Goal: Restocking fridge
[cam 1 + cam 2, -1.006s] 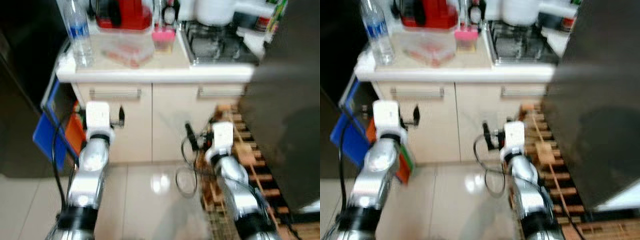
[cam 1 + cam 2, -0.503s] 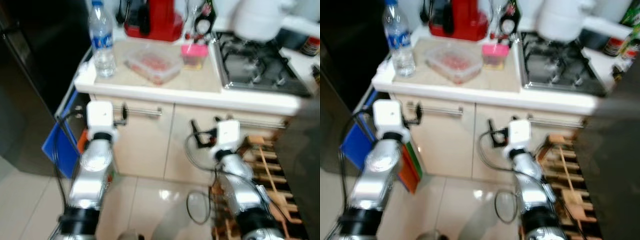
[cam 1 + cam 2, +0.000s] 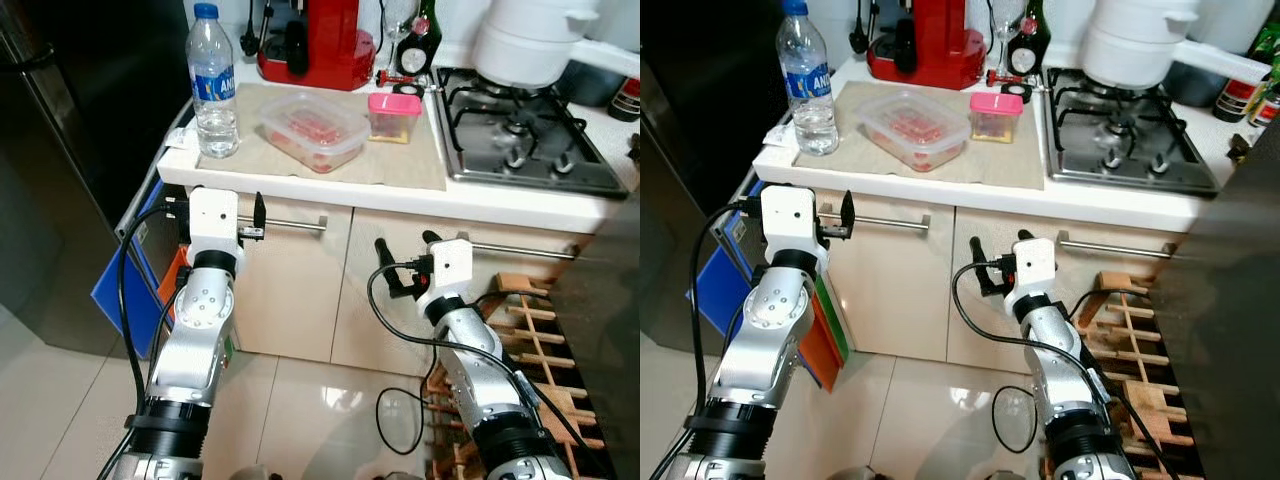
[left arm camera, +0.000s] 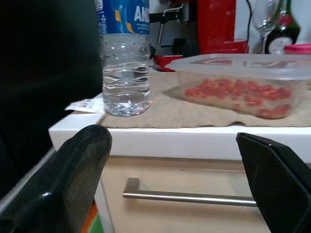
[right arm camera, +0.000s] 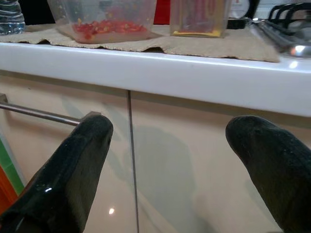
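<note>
Left gripper point(image 4: 170, 179): black fingers spread wide, nothing btwn them; held in front of the cream cabinet door point(image 3: 290, 290), just below the counter edge, pointing at 12 o'clock toward the bottle and tub.
Right gripper point(image 5: 180, 174): fingers also spread apart, empty; in front of the cabinet fronts under the white countertop point(image 3: 940, 190), near the seam btwn two doors.
Clear plastic water bottle w/ blue cap and label point(image 3: 214, 85): upright on the beige cloth mat point(image 3: 400, 165), at its 9 o'clock end, near the counter's left corner.
Clear lidded plastic tub w/ red food inside point(image 3: 313, 128): on the mat, at 3 o'clock from the bottle, apart from it.
Small clear container w/ pink lid point(image 3: 394, 115): on the mat, just beside the tub at its 2 o'clock.
Red appliance point(image 3: 318, 45): at 12 o'clock behind the tub, against the back wall.
Dark glass bottle point(image 3: 421, 45): at 3 o'clock of the red appliance.
Gas hob point(image 3: 520, 145): at 3 o'clock of the mat; white pot w/ long handle point(image 3: 530, 40) on a rear burner.
Dark fridge door point(image 3: 70, 150): at 9 o'clock of the counter, shut as far as can be seen.
Steel bar handle point(image 4: 189, 197): on the left cabinet door, horizontal, beyond the left gripper's fingers.
Wooden slatted rack point(image 3: 1130, 340): on the floor by the right arm.
Blue flat item point(image 3: 120, 290): leaning btwn fridge and cabinet.
</note>
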Controlling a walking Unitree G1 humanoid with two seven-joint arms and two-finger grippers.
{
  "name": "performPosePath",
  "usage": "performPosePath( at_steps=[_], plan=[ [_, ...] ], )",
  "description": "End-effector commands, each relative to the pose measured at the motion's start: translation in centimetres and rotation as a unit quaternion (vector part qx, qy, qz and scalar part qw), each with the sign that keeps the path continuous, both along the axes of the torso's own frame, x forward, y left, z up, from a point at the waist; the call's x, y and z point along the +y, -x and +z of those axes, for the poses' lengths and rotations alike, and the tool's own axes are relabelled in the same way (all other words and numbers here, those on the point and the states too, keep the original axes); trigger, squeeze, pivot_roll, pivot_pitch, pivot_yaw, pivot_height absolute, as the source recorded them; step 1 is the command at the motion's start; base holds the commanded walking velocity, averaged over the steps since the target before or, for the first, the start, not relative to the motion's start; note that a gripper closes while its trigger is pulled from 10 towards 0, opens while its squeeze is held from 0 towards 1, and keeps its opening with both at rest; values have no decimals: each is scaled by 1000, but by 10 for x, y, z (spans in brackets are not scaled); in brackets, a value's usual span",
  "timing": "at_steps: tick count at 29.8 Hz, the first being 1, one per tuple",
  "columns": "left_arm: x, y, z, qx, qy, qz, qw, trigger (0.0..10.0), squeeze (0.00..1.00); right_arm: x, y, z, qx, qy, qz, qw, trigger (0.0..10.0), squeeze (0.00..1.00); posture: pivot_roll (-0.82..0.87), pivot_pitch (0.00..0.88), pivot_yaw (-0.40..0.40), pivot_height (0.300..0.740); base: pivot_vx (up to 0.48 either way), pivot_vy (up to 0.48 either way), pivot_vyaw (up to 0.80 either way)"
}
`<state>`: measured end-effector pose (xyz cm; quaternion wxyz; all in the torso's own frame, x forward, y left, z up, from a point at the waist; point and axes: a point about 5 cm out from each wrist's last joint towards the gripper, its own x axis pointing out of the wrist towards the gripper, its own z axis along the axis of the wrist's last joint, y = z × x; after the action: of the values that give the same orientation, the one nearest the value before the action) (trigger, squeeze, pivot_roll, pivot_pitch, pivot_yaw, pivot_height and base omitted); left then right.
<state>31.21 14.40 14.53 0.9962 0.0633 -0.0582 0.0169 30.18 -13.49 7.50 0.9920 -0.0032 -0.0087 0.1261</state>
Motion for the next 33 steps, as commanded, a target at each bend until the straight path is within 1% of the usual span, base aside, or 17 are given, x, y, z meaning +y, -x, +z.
performPosePath(
  at_steps=[1,11,12,14,15,16,17,19,21,25,26,30,33],
  plan=[
    [5,0,-1,4,4,7,1000,10000,0,0,1,-2,3,-7,-2,1000,10000,0,-14,29,4,740,0,480,0],
    [8,-4,-5,25,0,12,1000,10000,0,1,1,-3,5,-7,0,1000,10000,0,-18,30,5,740,0,480,0],
    [7,-6,-6,28,-8,12,1000,10000,0,1,1,-3,5,-7,0,1000,10000,0,-18,30,5,740,0,0,0],
    [6,-7,-5,27,-11,9,1000,10000,0,1,2,-3,5,-7,1,1000,10000,0,-18,30,5,740,0,0,0],
    [4,-8,-1,15,-14,4,1000,10000,0,0,2,-1,-5,-4,-2,1000,10000,0,-22,30,6,740,0,0,0],
    [4,-8,-1,15,-14,4,1000,10000,0,0,2,-1,-5,-4,-2,1000,10000,0,-22,30,6,740,0,0,0],
    [0,-8,7,-9,-27,-11,1000,10000,0,-3,1,5,-26,5,-20,999,10000,0,-22,30,7,740,0,0,0],
    [-6,-8,12,-22,-32,-25,999,10000,0,-9,-3,12,-38,7,-49,998,10000,0,-23,31,7,740,0,0,0],
    [-8,-9,16,-27,-30,-31,999,10000,0,-13,-7,18,-47,3,-66,997,10000,0,-23,30,8,740,0,0,0],
    [-9,-10,20,-34,-24,-32,999,10000,0,-14,-11,28,-65,0,-70,995,10000,0,-21,26,10,740,0,0,0],
    [-9,-10,22,-40,-26,-35,998,10000,0,-12,-14,41,-88,-4,-68,994,10000,0,-18,25,11,740,0,0,0],
    [-13,-6,26,-51,-29,-45,997,10000,0,-7,-18,65,-131,-3,-63,989,10000,0,-16,21,10,740,0,0,0],
    [-14,-8,23,-37,-25,-46,998,10000,0,-9,-20,61,-120,-3,-69,990,10000,0,-13,14,7,740,0,0,0]
  ],
)
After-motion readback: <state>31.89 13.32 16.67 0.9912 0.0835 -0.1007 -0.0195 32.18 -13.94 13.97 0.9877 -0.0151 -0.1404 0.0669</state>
